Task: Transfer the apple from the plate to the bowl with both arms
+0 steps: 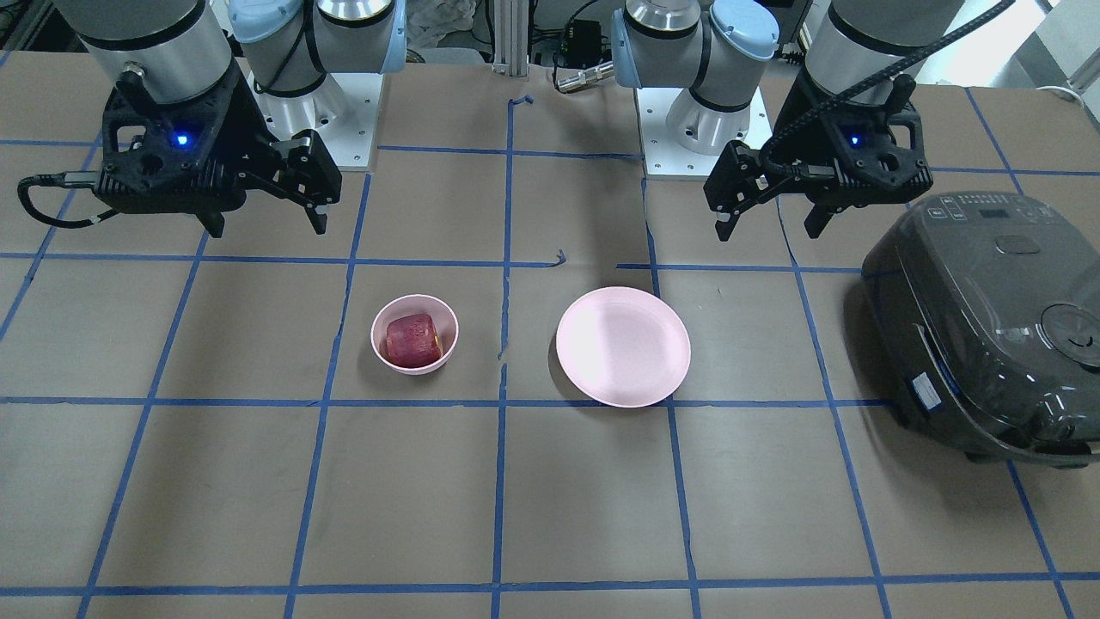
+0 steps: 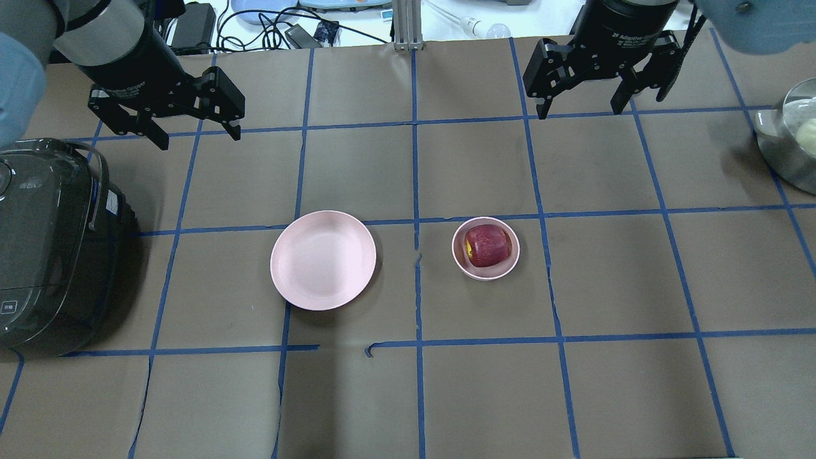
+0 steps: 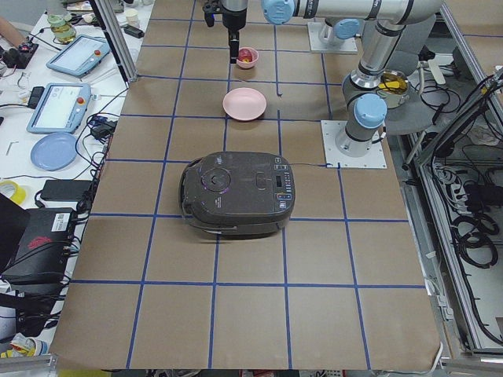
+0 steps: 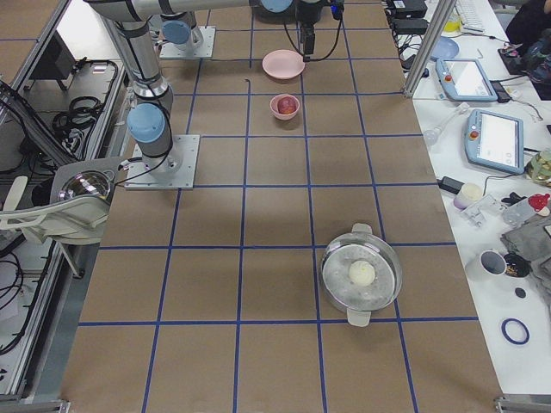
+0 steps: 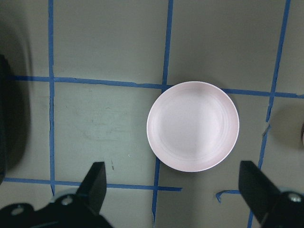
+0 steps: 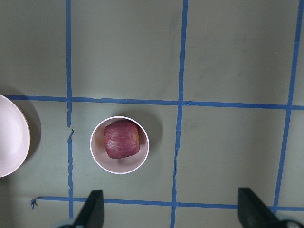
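Observation:
The dark red apple (image 2: 488, 247) sits inside the small pink bowl (image 2: 500, 271) right of the table's middle; both also show in the front view, apple (image 1: 412, 340) and bowl (image 1: 382, 346), and in the right wrist view, apple (image 6: 122, 139) and bowl (image 6: 97, 156). The flat pink plate (image 2: 322, 260) lies bare to the bowl's left; it also shows in the front view (image 1: 622, 346) and the left wrist view (image 5: 193, 125). My left gripper (image 2: 194, 131) is open and empty, raised far back left. My right gripper (image 2: 579, 105) is open and empty, raised far back right.
A dark rice cooker (image 2: 44, 248) stands at the table's left edge, also seen in the front view (image 1: 988, 327). A steel pot (image 2: 790, 137) with a pale ball sits at the right edge. Blue tape lines grid the brown table.

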`<move>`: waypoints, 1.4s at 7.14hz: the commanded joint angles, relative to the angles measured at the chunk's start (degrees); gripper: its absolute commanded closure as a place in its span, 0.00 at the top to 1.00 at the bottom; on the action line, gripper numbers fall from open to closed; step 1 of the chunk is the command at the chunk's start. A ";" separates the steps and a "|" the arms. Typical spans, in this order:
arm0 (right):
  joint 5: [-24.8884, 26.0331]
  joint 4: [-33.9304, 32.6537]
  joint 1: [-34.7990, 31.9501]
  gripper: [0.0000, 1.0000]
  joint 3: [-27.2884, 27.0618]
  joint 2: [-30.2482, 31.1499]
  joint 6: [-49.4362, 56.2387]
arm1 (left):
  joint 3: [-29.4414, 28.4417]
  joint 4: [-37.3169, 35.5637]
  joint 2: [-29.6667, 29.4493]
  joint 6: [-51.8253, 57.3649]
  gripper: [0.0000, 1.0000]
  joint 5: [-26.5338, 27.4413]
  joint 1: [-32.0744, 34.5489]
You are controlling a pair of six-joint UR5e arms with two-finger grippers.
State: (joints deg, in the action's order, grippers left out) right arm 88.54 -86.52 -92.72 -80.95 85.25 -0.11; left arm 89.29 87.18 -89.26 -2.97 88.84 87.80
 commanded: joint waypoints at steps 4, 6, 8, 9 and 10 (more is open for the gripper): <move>0.06 -0.76 0.00 1.00 0.26 0.00 -0.16 | 0.10 -0.08 0.05 -0.02 1.00 -0.16 -0.08; 0.15 -0.76 0.00 1.00 0.18 0.09 -0.16 | 0.01 -0.17 -0.03 -0.11 1.00 -0.17 -0.08; 0.23 -0.76 0.00 1.00 0.26 0.09 -0.16 | 0.01 -0.17 0.06 -0.02 1.00 -0.24 -0.08; 0.23 -0.67 0.00 1.00 0.26 0.09 -0.16 | 0.01 -0.17 0.05 -0.02 1.00 -0.25 -0.08; 0.06 -0.76 0.00 1.00 0.09 0.00 -0.24 | 0.01 -0.17 0.05 -0.02 1.00 -0.33 -0.08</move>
State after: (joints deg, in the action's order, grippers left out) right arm 88.73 -87.22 -92.72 -80.72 85.33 -0.28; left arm 89.28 87.01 -89.20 -2.99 88.58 87.72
